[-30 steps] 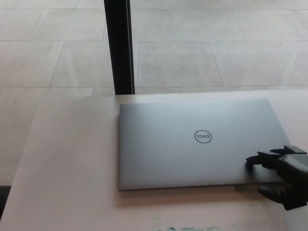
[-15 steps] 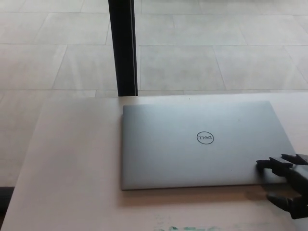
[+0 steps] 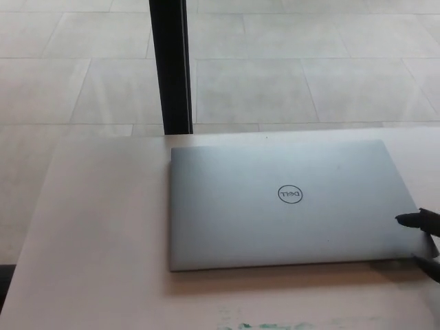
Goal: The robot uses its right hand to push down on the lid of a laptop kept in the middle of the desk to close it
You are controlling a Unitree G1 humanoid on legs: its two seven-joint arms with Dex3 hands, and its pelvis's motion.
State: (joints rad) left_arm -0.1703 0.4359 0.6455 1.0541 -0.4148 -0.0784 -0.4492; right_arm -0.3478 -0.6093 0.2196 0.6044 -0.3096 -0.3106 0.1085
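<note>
A silver laptop [image 3: 289, 203] lies flat and closed on the pale desk [image 3: 103, 227], its round logo facing up. Only the black fingertips of my right hand [image 3: 425, 237] show at the picture's right edge, by the laptop's near right corner. One fingertip [image 3: 412, 219] lies over the lid's right edge; whether it touches the lid I cannot tell. The rest of the hand is out of frame. My left hand does not show.
A black vertical post [image 3: 170, 65] stands just behind the desk's far edge, left of the laptop. Beyond it lies a light tiled floor [image 3: 309, 69]. A faint greenish mark [image 3: 261, 324] shows at the desk's near edge.
My right hand has drawn back to the right, off the laptop's corner, until only its fingertips remain in view. The laptop stays closed; the camera wobbled slightly.
</note>
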